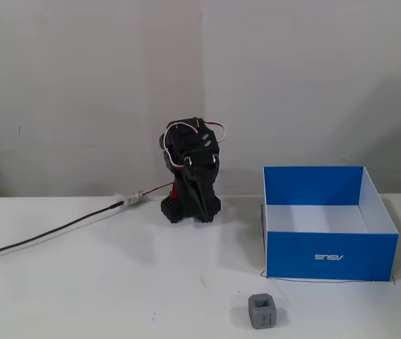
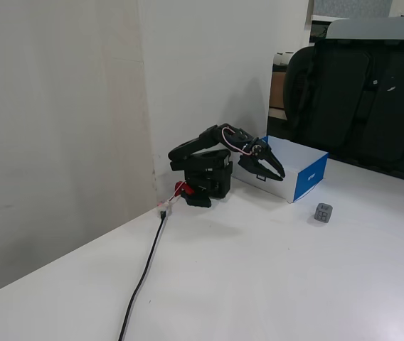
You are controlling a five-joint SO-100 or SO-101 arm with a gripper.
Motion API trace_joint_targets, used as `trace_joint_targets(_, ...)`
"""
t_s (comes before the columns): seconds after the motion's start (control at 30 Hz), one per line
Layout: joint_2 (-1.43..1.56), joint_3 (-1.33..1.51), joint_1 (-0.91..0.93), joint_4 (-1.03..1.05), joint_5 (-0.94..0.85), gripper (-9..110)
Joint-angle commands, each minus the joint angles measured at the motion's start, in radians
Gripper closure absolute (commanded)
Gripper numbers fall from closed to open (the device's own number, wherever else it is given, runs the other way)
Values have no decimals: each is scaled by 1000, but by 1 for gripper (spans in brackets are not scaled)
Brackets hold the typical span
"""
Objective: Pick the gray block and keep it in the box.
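The gray block (image 1: pixel 262 311) sits on the white table near the front edge, in front of the box's left corner; in the side fixed view the gray block (image 2: pixel 323 212) lies to the right of the arm. The blue box (image 1: pixel 331 256) stands open at the right, its white inside showing, and the box (image 2: pixel 309 177) is behind the arm's tip in the side view. My black gripper (image 1: pixel 205 214) hangs off the folded arm, well back from the block. In the side view the gripper (image 2: pixel 280 175) hovers in front of the box's near wall, fingertips together, holding nothing.
A black cable (image 1: pixel 52 232) runs left from the arm's base (image 1: pixel 190 208) across the table. A white wall stands close behind. Black chairs (image 2: pixel 362 92) are beyond the table's far side in the side view.
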Motion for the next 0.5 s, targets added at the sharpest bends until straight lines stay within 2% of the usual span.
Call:
trace_joint_targets(0.0, -81, -135, -18, -92, 18, 101)
trace_joint_targets(0.07, -396, -337, -57, -153, 74, 101)
trace_joint_targets(0.13, -614, -529, -101, -127, 109, 101)
trace_joint_targets(0.27, -956, -644, -143, -66, 198, 101)
trace_joint_targets(0.4, -1180, -690, -118, -156, 198, 101)
trace_joint_targets(0.47, -1241, -706, -95, -199, 204, 97)
